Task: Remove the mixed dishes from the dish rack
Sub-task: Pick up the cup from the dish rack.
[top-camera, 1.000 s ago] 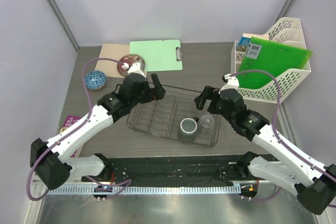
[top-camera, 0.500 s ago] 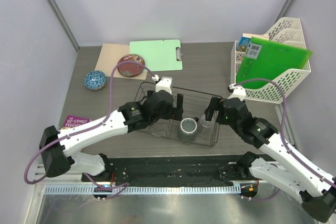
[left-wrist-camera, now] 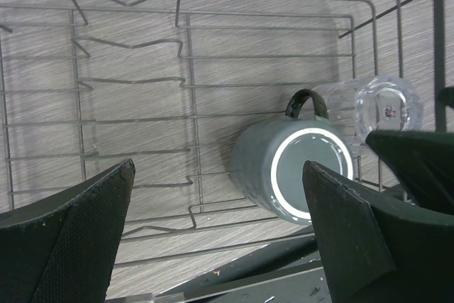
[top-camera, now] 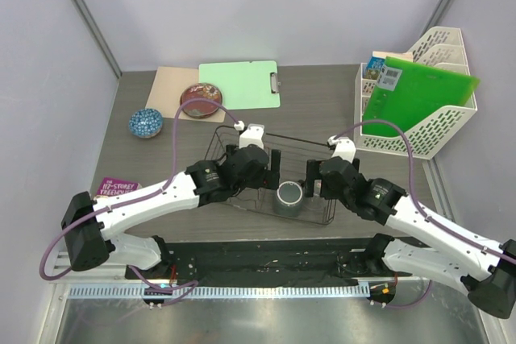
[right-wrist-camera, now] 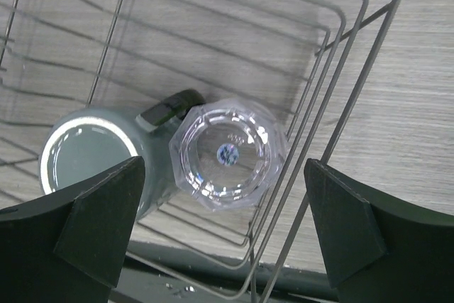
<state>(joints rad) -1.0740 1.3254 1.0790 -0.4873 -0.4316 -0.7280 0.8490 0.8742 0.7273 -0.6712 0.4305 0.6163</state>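
Grey table (top-camera: 322,114), dish rack (top-camera: 318,212), blue bowl (top-camera: 146,123), green clipboard (top-camera: 239,84), file holder (top-camera: 435,130), purple booklet (top-camera: 113,188)

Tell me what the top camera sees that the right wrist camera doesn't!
Only the top view shows the small red floral plate, the small blue patterned bowl, the green clipboard and the white file holder, all outside the rack. Only the right wrist view clearly shows the clear glass cup. Both show the grey mug sitting in the dish rack.
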